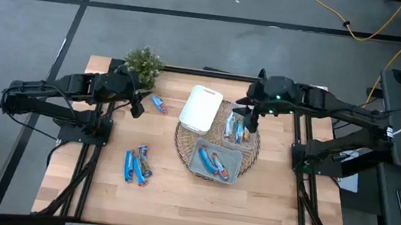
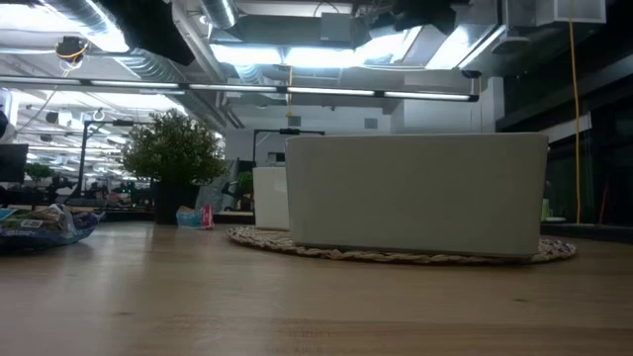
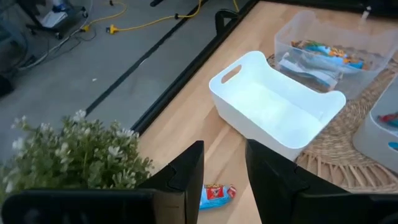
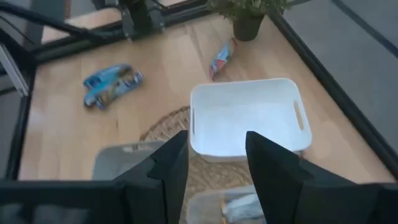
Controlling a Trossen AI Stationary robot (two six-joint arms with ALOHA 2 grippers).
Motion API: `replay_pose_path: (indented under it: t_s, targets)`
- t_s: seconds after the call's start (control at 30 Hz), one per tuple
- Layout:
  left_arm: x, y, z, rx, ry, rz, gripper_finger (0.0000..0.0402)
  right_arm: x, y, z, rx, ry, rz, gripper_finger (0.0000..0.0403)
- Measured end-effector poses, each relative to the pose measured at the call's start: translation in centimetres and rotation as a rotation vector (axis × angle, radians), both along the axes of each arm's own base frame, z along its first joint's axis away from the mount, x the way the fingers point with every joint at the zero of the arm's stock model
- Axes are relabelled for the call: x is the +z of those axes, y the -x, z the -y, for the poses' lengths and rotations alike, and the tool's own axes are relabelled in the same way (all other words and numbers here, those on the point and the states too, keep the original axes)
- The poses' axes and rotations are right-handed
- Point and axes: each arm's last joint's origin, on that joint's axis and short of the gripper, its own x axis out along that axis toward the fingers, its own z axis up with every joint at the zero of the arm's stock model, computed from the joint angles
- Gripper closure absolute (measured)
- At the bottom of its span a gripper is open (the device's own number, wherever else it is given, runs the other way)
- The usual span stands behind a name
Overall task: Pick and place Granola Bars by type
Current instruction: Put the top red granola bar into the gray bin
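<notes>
The open, empty left hand (image 3: 224,177) hovers well above a lone granola bar (image 3: 216,195); better descend straight and close across its narrow width.

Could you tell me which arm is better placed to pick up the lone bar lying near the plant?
Probably the left. The left gripper hangs open well above the lone bar near the plant, which shows between its fingers in its wrist view. The right gripper is open over the clear bin on the woven mat.
</notes>
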Motion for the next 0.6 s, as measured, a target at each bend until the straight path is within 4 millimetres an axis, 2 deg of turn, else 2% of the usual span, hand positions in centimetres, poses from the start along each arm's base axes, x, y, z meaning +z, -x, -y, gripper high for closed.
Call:
replay_pose_path:
  t_s: [0.2,0.4,0.6]
  targets:
    - [0.6,-2.3,-1.2,-0.025,-0.021,-0.125,0.0282,-0.3,1.6,-0.8,0.050,0.059,0.055,0.0243]
    - [0.5,-4.5,-4.5,-0.030,-0.013,-0.321,0.0229,0.5,1.2,-1.5,0.084,0.221,0.183,0.0243]
    - [-2.2,-5.6,-8.5,-0.066,0.113,-0.498,0.0156,1.4,1.0,-1.2,-0.017,0.318,0.246,0.0243]
